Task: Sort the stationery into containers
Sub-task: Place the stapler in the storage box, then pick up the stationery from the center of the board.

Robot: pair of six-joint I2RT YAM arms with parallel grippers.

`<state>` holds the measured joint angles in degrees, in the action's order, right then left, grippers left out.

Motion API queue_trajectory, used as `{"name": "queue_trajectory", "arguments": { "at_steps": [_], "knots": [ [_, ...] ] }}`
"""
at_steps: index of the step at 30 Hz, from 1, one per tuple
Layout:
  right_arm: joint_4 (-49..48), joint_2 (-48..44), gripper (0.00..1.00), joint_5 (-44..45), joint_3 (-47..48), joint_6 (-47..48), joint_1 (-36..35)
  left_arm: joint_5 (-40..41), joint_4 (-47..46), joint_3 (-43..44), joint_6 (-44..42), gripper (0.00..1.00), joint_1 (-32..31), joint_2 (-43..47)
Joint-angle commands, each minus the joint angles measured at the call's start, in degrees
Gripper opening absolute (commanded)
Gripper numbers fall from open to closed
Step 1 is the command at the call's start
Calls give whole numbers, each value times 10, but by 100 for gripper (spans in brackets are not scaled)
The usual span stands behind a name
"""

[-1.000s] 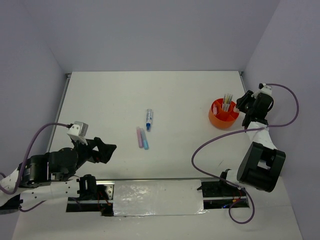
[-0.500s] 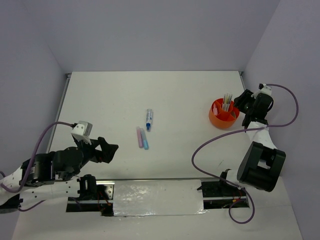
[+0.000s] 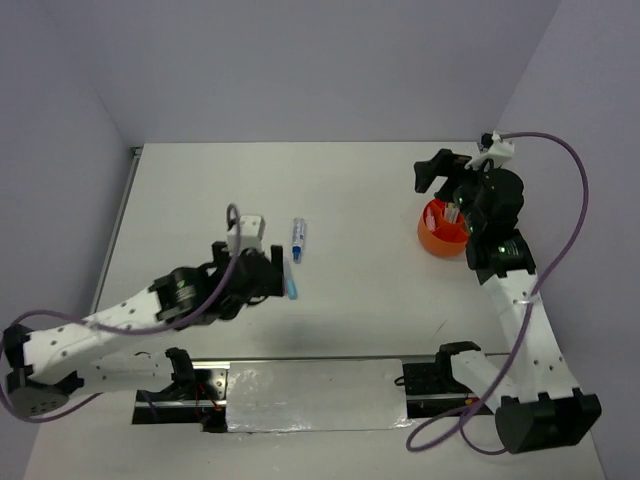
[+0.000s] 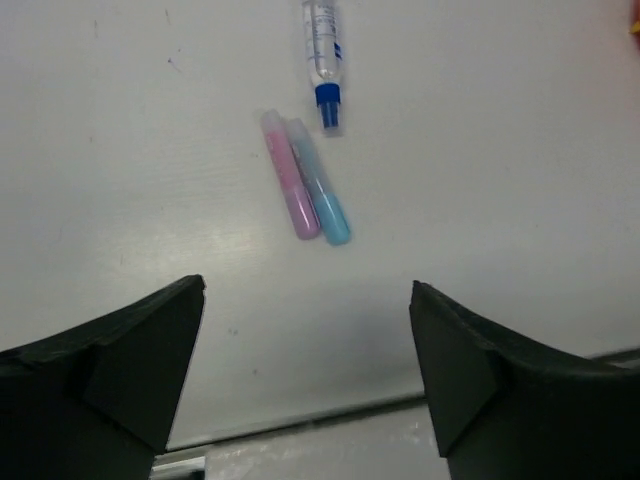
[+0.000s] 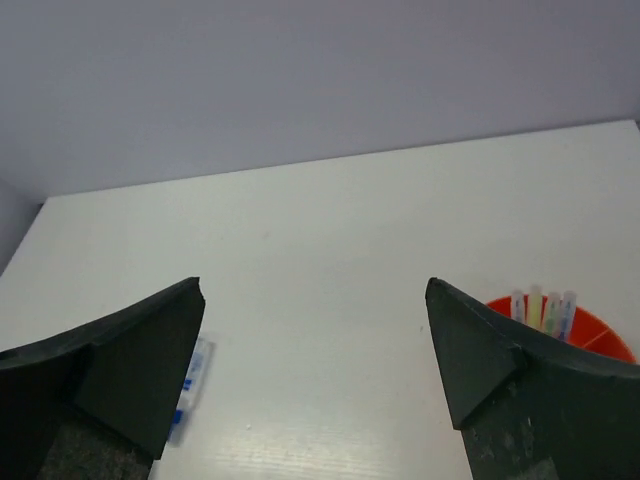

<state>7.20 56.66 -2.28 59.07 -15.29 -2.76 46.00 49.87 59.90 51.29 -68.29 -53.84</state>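
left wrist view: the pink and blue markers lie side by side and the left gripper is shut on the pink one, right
Not quite. The left gripper is open and holds nothing, with its fingers set wide apart and short of both markers. The pink marker and the blue marker do lie side by side, as the left wrist view shows.

Lighting: bright, even and diffuse from overhead; white table (image 3: 200, 190) close to washed out, walls tinted lavender. Shadows: faint and soft-edged, one beneath the left arm toward the near edge. Glare: broken highlights on the silver strip (image 3: 315, 395) at the near edge; mild sheen on the table in the left wrist view. Focus: pink marker (image 4: 288, 175) and blue marker (image 4: 318, 183) sharp. Left gripper (image 4: 308, 288) and right gripper (image 5: 313, 288): fingers (image 4: 120, 360) near-black, underexposed, soft-edged. Orange cup (image 5: 600, 330), right wrist view: slightly soft.
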Motion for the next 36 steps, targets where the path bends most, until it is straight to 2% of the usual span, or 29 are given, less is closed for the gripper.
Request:
{"name": "queue_trajectory", "arguments": {
  "at_steps": [1,3,4,5,6,11,16,25,29,33,36],
  "knots": [
    [109,-44,100,29,1,-8,-36,-161,-170,27,-88,91,170,-104],
    [150,-74,100,30,-4,-11,-49,-231,-212,62,-142,86,265,-183],
    [166,-84,100,30,-8,-11,-56,-225,-203,92,-152,87,278,-220],
    [179,-107,100,29,-13,-14,-58,-227,-191,156,-173,88,293,-255],
    [193,-122,100,26,-21,-16,-59,-252,-179,185,-180,87,321,-327],
    [185,-216,100,-33,-123,-44,-63,-325,-154,321,-209,87,361,-510],
    [198,-220,100,-43,-163,-21,-64,-340,-91,443,-217,85,362,-621],
    [179,-244,100,-81,-196,-29,-64,-349,-98,454,-195,77,362,-709],
    [176,-251,100,-97,-204,-32,-64,-350,-103,457,-190,67,362,-748],
    [187,-248,100,-91,-205,-32,-65,-341,-105,463,-187,61,363,-769],
    [186,-245,100,-98,-208,-39,-66,-343,-108,462,-188,50,363,-779]
  ]
}}
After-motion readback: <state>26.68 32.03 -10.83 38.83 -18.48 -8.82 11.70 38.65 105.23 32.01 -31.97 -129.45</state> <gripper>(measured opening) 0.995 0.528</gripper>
